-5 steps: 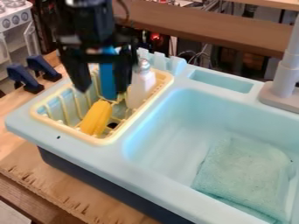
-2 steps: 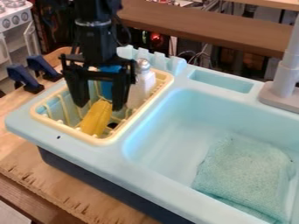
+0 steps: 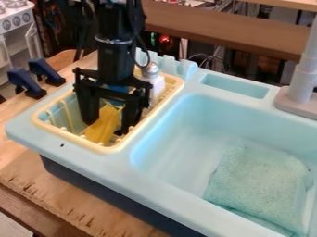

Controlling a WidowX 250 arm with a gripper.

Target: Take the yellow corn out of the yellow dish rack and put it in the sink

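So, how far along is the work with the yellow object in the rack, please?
Already done, it seems: the gripper is lowered into the rack, its fingers on either side of the yellow object. In hand: nothing looks gripped, as the fingers stand apart. Left, I judge: any grip and lift, since the yellow object lies in the rack.

A teal cloth (image 3: 257, 185) is lying in the sink (image 3: 170, 134); a grey faucet (image 3: 303, 81) is standing at the sink's rear edge.
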